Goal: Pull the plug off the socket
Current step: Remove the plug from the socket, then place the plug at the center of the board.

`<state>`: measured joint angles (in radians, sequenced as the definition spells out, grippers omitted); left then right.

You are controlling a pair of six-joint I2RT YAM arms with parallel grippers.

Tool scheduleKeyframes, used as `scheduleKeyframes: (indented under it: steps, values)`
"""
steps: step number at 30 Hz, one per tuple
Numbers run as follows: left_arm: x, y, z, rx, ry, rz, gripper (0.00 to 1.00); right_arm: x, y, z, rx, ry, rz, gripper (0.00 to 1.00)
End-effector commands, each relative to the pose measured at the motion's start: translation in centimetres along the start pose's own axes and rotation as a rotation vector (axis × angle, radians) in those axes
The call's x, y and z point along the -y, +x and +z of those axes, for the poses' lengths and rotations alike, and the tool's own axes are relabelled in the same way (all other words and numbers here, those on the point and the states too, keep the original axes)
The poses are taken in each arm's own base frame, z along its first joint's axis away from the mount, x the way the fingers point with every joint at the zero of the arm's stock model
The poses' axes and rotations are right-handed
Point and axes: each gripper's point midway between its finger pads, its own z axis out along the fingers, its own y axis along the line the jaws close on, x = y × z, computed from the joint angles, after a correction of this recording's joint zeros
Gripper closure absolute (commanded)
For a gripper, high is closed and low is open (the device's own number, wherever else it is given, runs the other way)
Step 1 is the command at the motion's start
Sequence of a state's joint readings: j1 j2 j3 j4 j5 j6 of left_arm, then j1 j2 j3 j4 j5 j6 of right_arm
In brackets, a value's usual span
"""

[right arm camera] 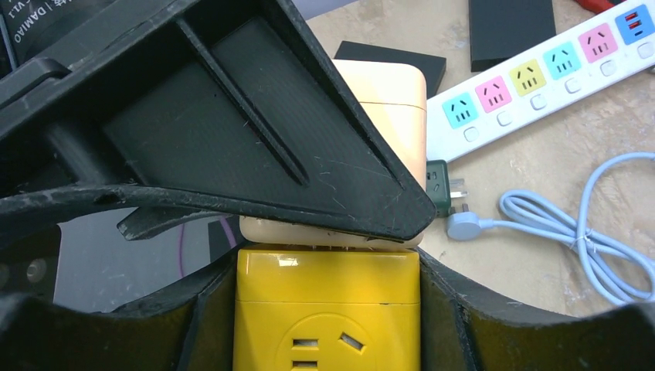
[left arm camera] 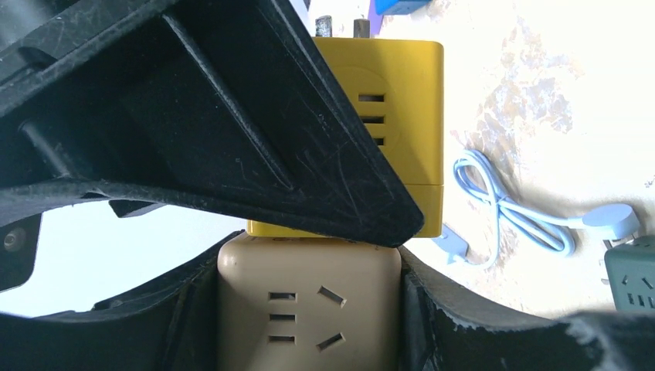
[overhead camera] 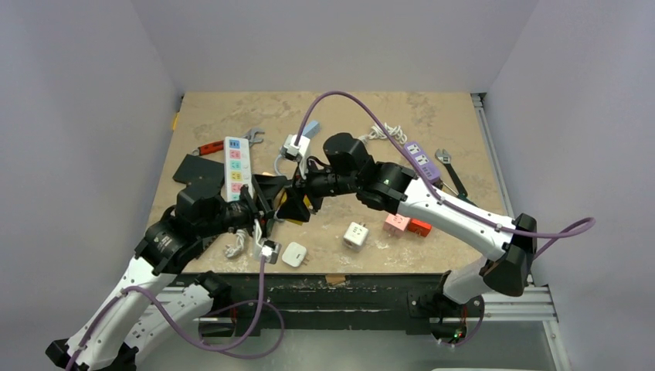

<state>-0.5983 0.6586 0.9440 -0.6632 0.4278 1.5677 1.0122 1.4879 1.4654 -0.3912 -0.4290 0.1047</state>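
A beige cube plug (left arm camera: 309,301) sits pushed into a yellow cube socket (right arm camera: 328,309), and the two are joined face to face above the table. My left gripper (left arm camera: 309,309) is shut on the beige cube, a finger against each side. My right gripper (right arm camera: 328,317) is shut on the yellow cube the same way. Both grippers meet nose to nose at mid-table (overhead camera: 287,197). The yellow cube (left arm camera: 402,116) shows its own bare prongs at its far end. The beige cube (right arm camera: 394,100) is partly hidden behind the left gripper's black finger (right arm camera: 232,131). Only a thin seam shows between the cubes.
A white power strip (overhead camera: 237,166) with coloured sockets lies to the left and a purple strip (overhead camera: 421,161) to the right. White adapters (overhead camera: 355,236) (overhead camera: 294,254) and pink and red cubes (overhead camera: 396,224) sit near the front edge. A light blue cable (left arm camera: 510,209) and wrenches (overhead camera: 448,166) lie around.
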Motion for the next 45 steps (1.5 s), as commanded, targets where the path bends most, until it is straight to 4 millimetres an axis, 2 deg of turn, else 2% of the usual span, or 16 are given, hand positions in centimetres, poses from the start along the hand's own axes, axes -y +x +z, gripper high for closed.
scheduleKeyframes:
  steps: [1, 8, 12, 20, 27, 34, 38, 41, 45]
  values:
    - [-3.2, 4.3, -2.2, -0.248, -0.106, 0.049, 1.0, -1.7, 3.7, -2.8, -0.113, -0.037, 0.035, 1.0]
    - [-2.3, 6.3, -1.8, -0.341, -0.067, 0.065, 1.0, -0.5, 5.0, -3.4, -0.144, 0.04, 0.056, 1.0]
    - [-1.7, 7.4, -1.7, -0.392, -0.04, 0.064, 1.0, -0.7, 5.7, -3.2, -0.163, 0.022, 0.067, 1.0]
    - [-0.5, 8.0, -1.8, -0.425, -0.005, 0.06, 1.0, -1.8, 6.8, -4.5, -0.182, -0.019, 0.06, 1.0]
    - [0.2, 9.1, -2.0, -0.486, 0.011, 0.06, 1.0, -2.4, 8.6, -5.6, -0.215, -0.031, 0.073, 1.0]
    - [0.8, 9.6, -2.1, -0.512, 0.024, 0.041, 1.0, -1.8, 8.5, -6.3, -0.195, 0.013, 0.068, 1.0]
    - [1.6, 9.8, -1.5, -0.508, 0.024, -0.004, 1.0, 0.8, 6.9, -6.6, -0.166, 0.127, 0.074, 1.0]
    - [2.4, 9.8, -0.9, -0.507, 0.05, -0.183, 1.0, 5.3, 5.2, -7.3, -0.099, 0.272, 0.131, 1.0]
    - [4.1, 9.9, 0.1, -0.544, 0.181, -0.488, 1.0, 11.8, 3.7, -8.8, 0.008, 0.445, 0.265, 1.0]
